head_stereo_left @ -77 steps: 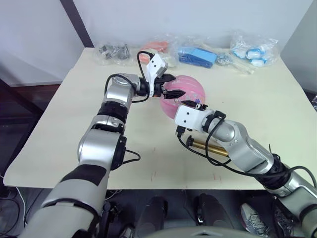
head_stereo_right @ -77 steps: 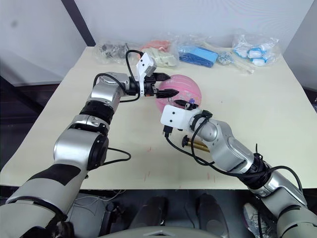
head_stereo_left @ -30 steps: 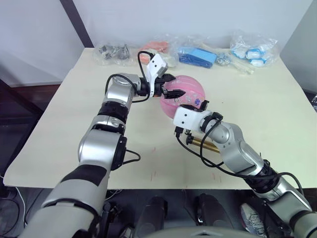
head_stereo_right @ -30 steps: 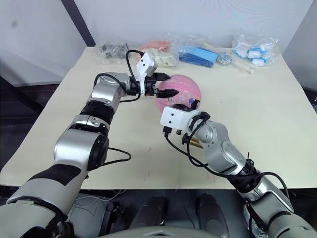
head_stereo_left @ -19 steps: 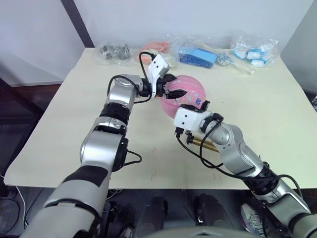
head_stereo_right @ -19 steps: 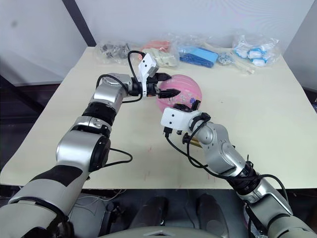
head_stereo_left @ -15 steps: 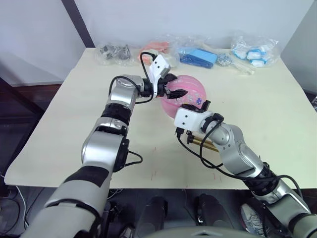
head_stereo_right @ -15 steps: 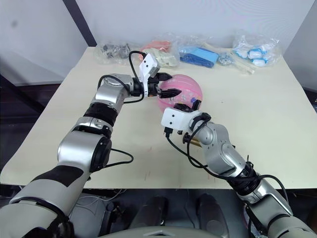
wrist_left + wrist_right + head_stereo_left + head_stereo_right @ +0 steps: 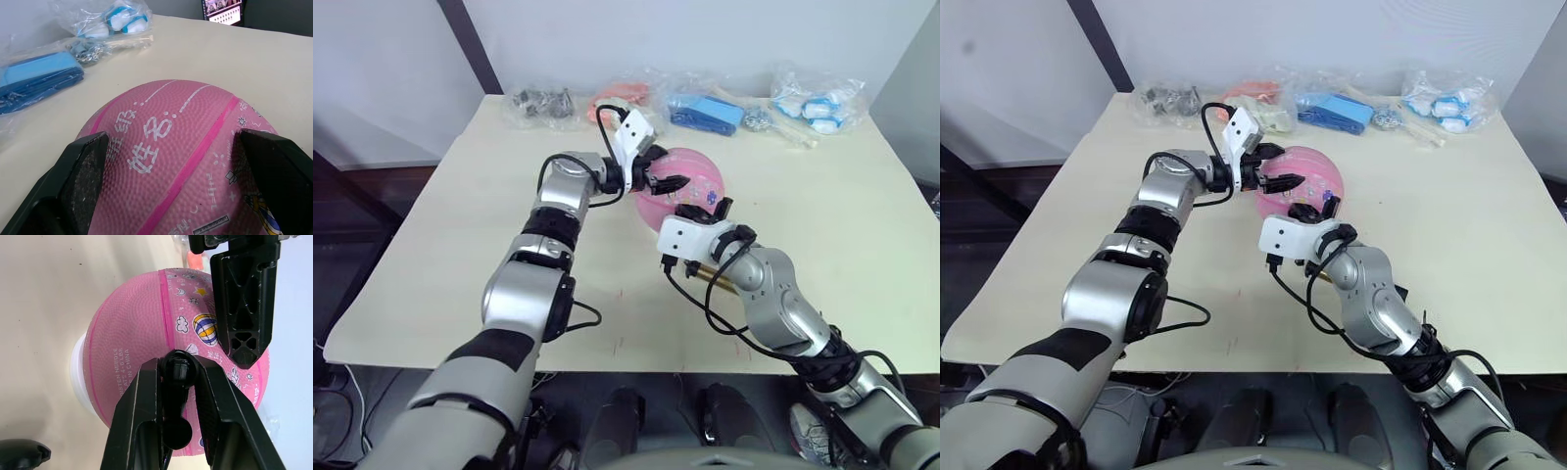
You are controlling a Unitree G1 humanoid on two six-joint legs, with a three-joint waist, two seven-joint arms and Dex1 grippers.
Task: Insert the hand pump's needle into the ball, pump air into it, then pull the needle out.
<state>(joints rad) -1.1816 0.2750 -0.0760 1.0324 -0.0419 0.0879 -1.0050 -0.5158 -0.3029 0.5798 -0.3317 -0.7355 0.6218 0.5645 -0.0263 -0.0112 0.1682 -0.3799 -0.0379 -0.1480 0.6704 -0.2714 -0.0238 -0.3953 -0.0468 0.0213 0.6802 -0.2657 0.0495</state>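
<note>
Pebbled matt rubber on the ball (image 9: 176,147); shiny brass metal on the pump (image 9: 722,281); crinkly clear plastic bags (image 9: 813,93).

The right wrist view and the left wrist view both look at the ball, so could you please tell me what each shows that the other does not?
Right wrist view: the right gripper shut on the needle's black fitting against the ball, and a white stand under the ball. Left wrist view: the left gripper open, a finger on each side of the ball's top, plus blue bags on the table. Both show the pink ball with its prints on the cream table.
</note>
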